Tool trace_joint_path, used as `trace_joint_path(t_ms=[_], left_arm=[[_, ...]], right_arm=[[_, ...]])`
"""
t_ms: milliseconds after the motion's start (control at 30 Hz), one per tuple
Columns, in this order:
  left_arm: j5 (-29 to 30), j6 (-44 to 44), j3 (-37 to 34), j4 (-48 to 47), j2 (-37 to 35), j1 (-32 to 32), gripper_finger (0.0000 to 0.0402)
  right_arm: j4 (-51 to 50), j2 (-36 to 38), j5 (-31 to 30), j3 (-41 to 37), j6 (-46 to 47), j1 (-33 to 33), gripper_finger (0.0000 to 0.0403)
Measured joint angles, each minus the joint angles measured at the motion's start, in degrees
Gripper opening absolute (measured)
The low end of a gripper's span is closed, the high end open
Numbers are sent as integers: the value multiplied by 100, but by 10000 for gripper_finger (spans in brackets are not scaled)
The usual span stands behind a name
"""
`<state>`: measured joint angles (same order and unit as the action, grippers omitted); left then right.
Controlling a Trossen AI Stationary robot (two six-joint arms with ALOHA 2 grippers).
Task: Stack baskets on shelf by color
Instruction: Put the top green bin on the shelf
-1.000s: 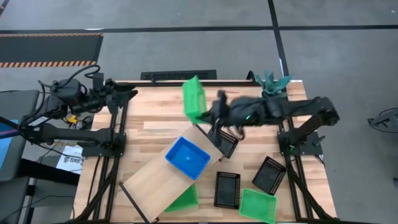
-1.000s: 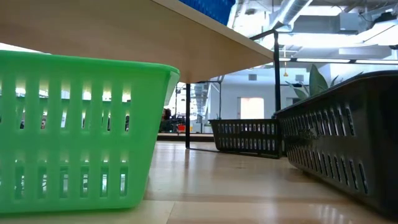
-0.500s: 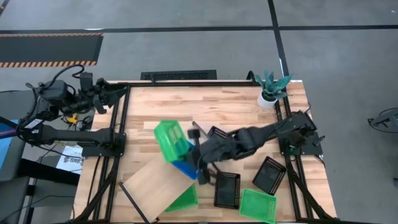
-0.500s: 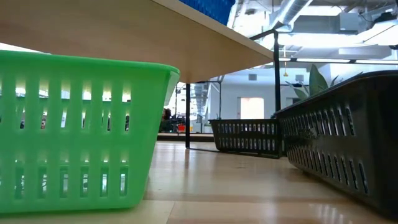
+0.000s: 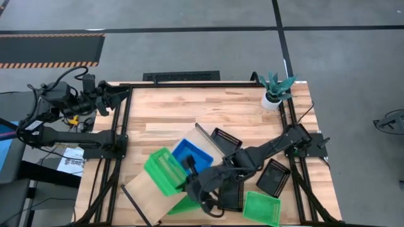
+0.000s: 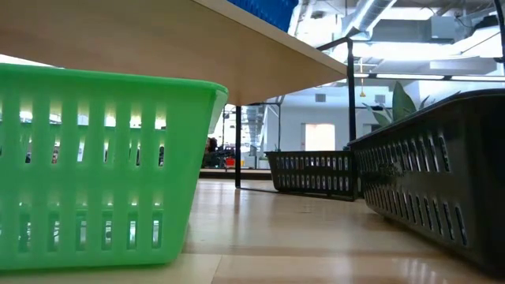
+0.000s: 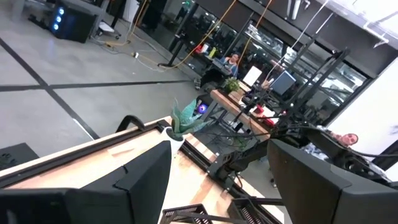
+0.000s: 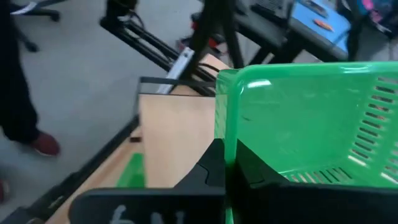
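My right gripper [image 5: 187, 168] reaches over the shelf [image 5: 144, 183], a pale plank lying slantwise near the table's near edge, and is shut on a green basket [image 5: 161, 170] above the plank's middle. A blue basket [image 5: 194, 155] sits on the plank right beside it. A second green basket [image 5: 187, 202] stands on the table under the plank, filling the left of the low view [image 6: 102, 166]. A third green basket [image 5: 261, 209] and black baskets [image 5: 231, 192] [image 5: 274, 176] [image 5: 226, 140] lie on the table to the right. My left gripper [image 7: 217, 199] waits open at the far left corner. My right gripper holds the green basket by the rim of one end wall [image 8: 225, 118], with one finger [image 8: 208, 167] outside the wall and the other [image 8: 255, 177] inside. It comes from the table's right. The basket is tilted over the plank; I cannot tell whether its bottom touches the plank.
A potted plant [image 5: 274, 88] stands at the table's far right corner. The far half of the tabletop [image 5: 177, 110] is bare wood. In the low view, black baskets [image 6: 312, 173] [image 6: 442, 185] stand on the table beyond the shelf's black leg [image 6: 237, 146].
My right arm has swung the green basket from high over the table's far middle toward the near left and down to the shelf plank, next to the blue basket. The basket has turned from steeply tipped to nearly mouth-up. The left arm drew back a little to the left.
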<state>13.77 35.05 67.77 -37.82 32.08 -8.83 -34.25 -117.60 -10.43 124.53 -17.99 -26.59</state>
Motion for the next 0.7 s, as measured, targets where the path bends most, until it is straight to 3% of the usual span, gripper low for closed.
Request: trace_joint_path(t_ms=[367, 700], left_arm=[[6, -168, 0, -28, 0, 0, 254], [12, -184, 0, -31, 0, -1, 254]], right_arm=[[-1044, 14, 749, 249, 483, -127, 9], [-1810, 15, 770, 249, 692, -141, 10]])
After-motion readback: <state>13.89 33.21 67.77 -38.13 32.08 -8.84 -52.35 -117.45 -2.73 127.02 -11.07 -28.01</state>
